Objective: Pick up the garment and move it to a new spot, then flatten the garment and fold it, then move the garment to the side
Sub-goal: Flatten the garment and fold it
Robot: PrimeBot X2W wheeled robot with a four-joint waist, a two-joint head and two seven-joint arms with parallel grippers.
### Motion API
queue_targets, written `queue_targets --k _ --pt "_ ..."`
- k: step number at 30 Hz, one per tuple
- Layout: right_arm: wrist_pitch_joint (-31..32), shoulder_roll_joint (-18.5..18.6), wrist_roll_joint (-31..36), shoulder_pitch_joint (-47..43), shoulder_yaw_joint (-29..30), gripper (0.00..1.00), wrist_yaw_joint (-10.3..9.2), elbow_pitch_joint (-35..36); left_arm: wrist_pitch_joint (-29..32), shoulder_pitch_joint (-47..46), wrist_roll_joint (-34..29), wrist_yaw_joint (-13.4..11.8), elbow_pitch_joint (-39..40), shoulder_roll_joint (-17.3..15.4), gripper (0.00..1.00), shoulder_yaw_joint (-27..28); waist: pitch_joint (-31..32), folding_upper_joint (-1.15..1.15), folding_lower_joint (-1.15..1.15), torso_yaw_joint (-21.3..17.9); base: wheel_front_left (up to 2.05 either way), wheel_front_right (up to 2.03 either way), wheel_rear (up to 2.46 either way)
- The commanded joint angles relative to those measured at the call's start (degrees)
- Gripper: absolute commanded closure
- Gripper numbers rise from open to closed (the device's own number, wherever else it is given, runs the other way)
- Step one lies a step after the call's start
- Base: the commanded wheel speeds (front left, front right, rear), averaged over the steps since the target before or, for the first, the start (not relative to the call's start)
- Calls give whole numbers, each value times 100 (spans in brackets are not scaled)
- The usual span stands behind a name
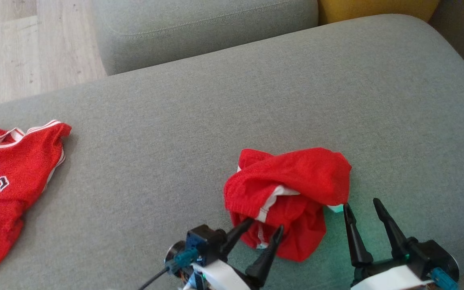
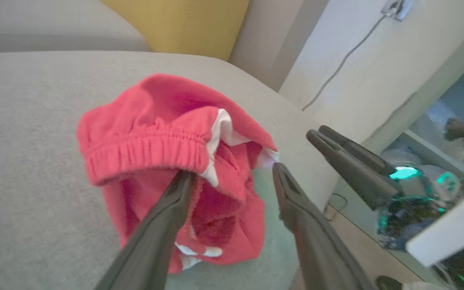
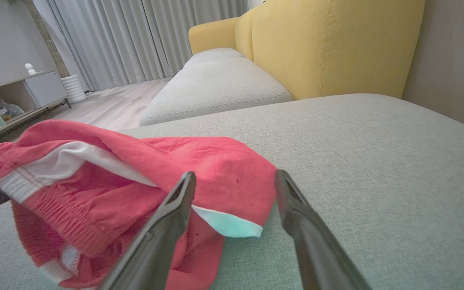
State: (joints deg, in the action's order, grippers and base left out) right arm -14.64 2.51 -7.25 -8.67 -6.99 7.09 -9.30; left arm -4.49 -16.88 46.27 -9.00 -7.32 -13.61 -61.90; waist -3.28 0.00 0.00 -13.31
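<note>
Two splayed — left gripper, right gripper — at garment, maybe touching.

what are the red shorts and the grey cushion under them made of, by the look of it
The red shorts look like a soft, matte knit or mesh cloth. The signs are limp crumpled folds, a gathered elastic waistband and white trim. The exact fibre can't be told.
The grey cushion looks like matte woven upholstery fabric, with a fine flecked weave in the right wrist view. Its filling is hidden.

head above, wrists low beside garment
</note>
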Motion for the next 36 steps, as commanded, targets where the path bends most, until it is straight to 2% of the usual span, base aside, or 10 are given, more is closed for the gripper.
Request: queue_targets --k 1,9,16,28,31,36 --pt "-36 37 -47 262 -110 0 40 183 76 3 137 69 299 -74 0 104 -1 0 0 9 0 0 0" --pt "-36 37 -77 311 -141 0 40 167 12 -33 257 131 174 -5 0 188 -37 0 0 14 0 0 0" --pt "-36 37 -98 335 -135 0 40 147 -410 -315 97 202 -133 363 0 266 -80 0 0 -64 0 0 0" --pt "-36 37 -80 367 -185 0 40 117 -462 -1092 -34 798 -406 957 0 -108 -75 0 0 -96 0 0 0" --pt "-36 37 -95 360 -222 0 40 101 -413 -1238 -126 706 -571 1016 0 -233 -48 0 0 -117 0 0 0" --pt "-36 37 -138 377 -277 0 40 83 -269 -1244 -8 324 -1312 1058 0 -249 -23 0 0 -175 0 0 0"
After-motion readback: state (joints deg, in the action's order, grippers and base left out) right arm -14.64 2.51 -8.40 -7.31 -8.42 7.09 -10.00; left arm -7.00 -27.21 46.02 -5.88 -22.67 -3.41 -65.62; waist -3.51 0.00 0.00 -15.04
